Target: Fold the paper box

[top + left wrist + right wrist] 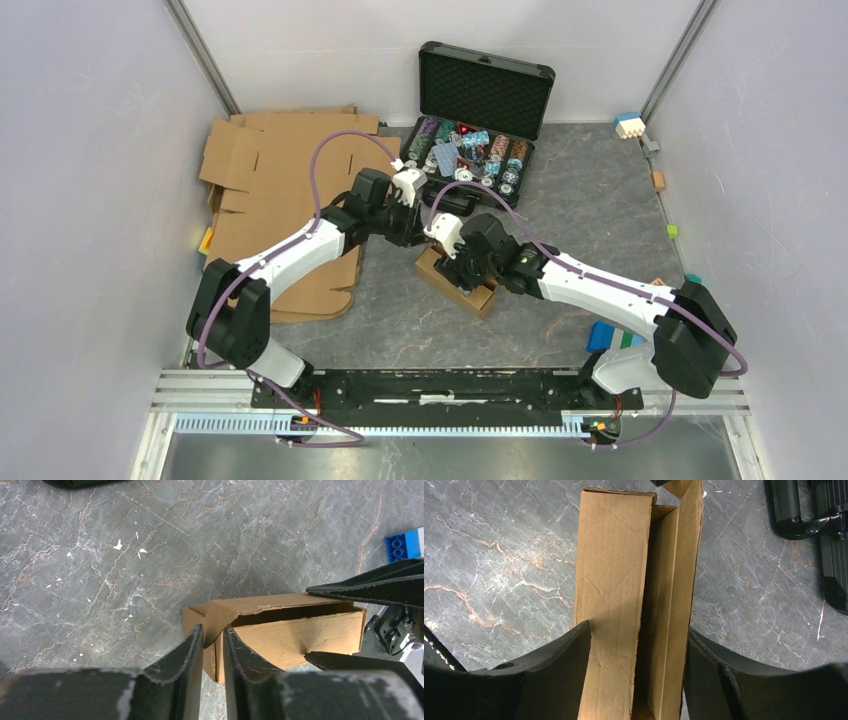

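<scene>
**Two pincers at a small cardboard box**

Right pincer (638,630) clamps the paper box (611,555) across its long sides. Left pincer (213,630), nearly closed, straddles the end flap (220,614); whether it pinches, I cannot tell. The box rests mid-bench (100,555).

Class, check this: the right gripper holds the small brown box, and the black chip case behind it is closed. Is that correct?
No: the chip case stands open, lid raised, as the top external view shows. The right gripper does hold the paper box.
</scene>
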Available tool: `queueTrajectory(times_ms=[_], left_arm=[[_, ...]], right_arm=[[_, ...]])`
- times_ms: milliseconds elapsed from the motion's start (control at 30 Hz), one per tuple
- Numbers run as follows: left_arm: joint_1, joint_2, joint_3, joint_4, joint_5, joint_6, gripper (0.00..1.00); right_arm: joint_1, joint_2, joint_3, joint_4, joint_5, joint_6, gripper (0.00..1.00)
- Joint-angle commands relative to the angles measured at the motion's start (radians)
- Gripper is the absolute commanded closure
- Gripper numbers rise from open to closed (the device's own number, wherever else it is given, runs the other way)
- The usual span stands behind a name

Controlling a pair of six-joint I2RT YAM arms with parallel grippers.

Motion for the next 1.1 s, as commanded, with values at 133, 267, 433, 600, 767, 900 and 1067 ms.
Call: queueTrajectory(times_ms=[133, 267, 433, 600, 767, 900, 1067], left_arm=[[-0.019, -0.021, 0.051, -0.052, -0.053, 0.009, 0.86], [-0.043, -0.038, 0.057, -0.085, -0.126, -0.023, 0.93], [-0.091, -0.057, 0.056, -0.12, -0.252, -0.042, 0.94], [-0.123, -0.075, 0.053, -0.142, -0.328, -0.055, 0.95], [-0.14, -0.085, 0.071, -0.181, -0.393, -0.059, 0.96], [-0.147, -0.083, 0.078, -0.201, -0.39, -0.072, 0.96], [-0.154, -0.074, 0.088, -0.237, -0.371, -0.108, 0.96]], right_arm=[[-0.007, 0.018, -0.016, -0.011, 0.0, -0.012, 0.33], [-0.01, 0.026, -0.014, -0.012, 0.005, -0.012, 0.32], [-0.012, 0.039, -0.01, -0.013, 0.033, -0.002, 0.34], [-0.016, 0.046, -0.009, -0.014, 0.059, 0.005, 0.37], [-0.016, 0.047, -0.01, -0.017, 0.059, 0.003, 0.37], [-0.015, 0.049, -0.009, -0.018, 0.058, 0.003, 0.38], [-0.017, 0.057, -0.006, -0.019, 0.056, 0.005, 0.38]])
